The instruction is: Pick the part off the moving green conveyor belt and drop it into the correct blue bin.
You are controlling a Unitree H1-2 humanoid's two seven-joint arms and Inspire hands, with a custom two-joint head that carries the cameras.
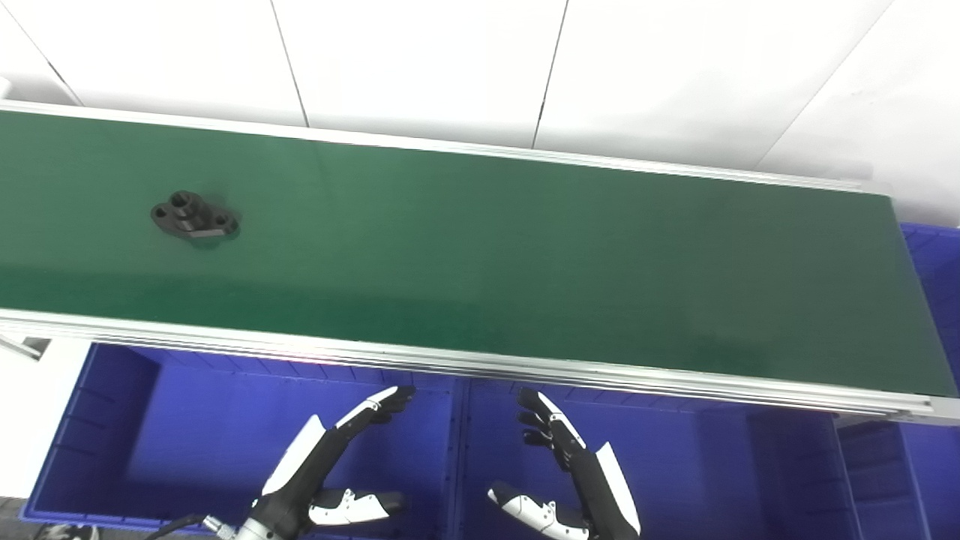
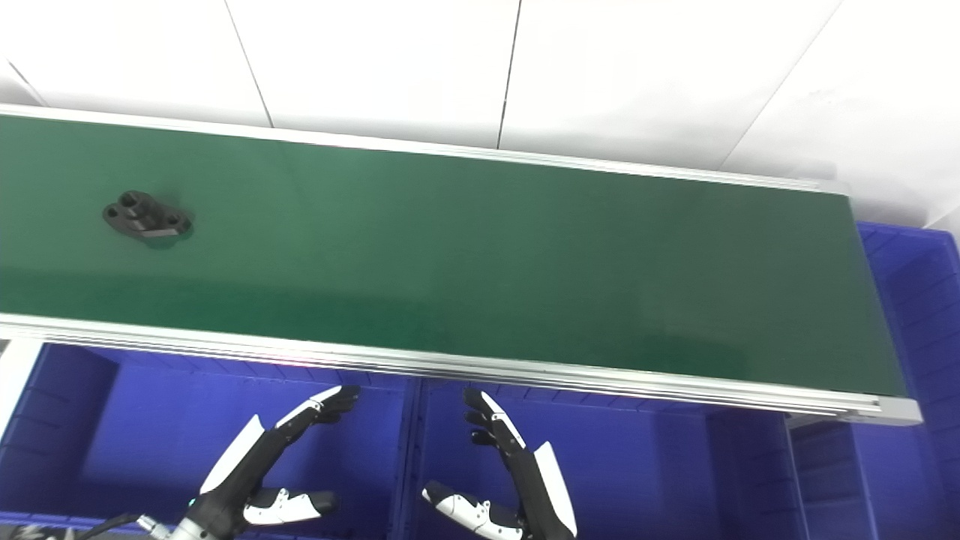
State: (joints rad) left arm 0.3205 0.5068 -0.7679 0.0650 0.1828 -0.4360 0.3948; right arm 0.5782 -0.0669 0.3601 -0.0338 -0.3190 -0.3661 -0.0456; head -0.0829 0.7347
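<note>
Bins [image 1: 225, 420] beneath belt [image 1: 480, 262], part [image 1: 195, 216] unobstructed.

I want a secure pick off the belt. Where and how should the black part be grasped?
Probably by the raised round boss at the middle of the black part, coming from above with the left hand, which is nearer. The part lies flat on the green belt, its thin holed ears to either side giving little to pinch; the boss stands up. Both hands are open.

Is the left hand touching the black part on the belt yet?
Apart. The left eye view shows the left hand open over a blue bin, below the belt's rail, far from the black part.
</note>
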